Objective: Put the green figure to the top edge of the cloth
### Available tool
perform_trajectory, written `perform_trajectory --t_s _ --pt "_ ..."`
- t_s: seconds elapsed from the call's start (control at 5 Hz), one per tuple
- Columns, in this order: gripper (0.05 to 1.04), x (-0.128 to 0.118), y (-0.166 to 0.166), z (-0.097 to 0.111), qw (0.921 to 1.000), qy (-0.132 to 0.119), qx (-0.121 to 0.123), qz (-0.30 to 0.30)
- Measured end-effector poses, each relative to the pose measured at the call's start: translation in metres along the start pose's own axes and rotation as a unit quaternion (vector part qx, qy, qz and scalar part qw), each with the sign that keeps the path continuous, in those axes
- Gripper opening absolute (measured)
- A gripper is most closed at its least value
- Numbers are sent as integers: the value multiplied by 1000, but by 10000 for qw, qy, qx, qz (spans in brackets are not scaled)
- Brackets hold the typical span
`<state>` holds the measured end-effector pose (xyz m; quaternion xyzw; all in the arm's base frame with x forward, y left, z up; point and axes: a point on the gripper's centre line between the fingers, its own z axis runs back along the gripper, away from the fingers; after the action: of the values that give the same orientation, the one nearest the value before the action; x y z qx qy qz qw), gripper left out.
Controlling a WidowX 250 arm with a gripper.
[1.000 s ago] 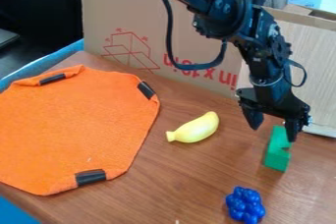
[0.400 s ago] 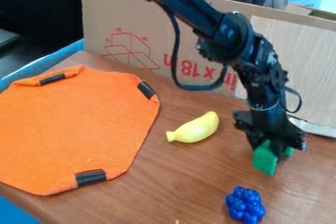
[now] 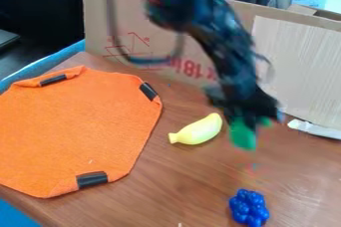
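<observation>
My gripper (image 3: 248, 121) hangs over the wooden table just right of the yellow banana, shut on the green figure (image 3: 243, 136). The figure's lower part sticks out below the gripper, and a small bit of green shows at its right side; the rest is hidden by the gripper. On the left of the table lies the orange cloth (image 3: 73, 126), an eight-sided piece with black strips at several of its edges.
A yellow banana (image 3: 200, 130) lies between the cloth and the gripper. Nearer the front right is a blue cluster of balls (image 3: 249, 207). Cardboard panels (image 3: 299, 66) stand along the table's back edge.
The gripper came down on the green figure and shut on it. It has since moved left and up with the figure, away from the figure's old place at the right.
</observation>
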<state>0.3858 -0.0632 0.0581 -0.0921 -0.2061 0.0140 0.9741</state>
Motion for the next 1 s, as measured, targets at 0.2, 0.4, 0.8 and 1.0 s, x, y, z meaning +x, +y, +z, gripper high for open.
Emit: perform_trajectory --t_s 0.2,0.4,0.8,1.0 --pt "291 -12 44 31 9965 2 527 656" --pt "291 -27 89 53 9855 173 1105 1276" --pt "291 -33 182 63 9590 403 1780 2168" --pt "291 -22 208 49 9498 454 1886 2457"
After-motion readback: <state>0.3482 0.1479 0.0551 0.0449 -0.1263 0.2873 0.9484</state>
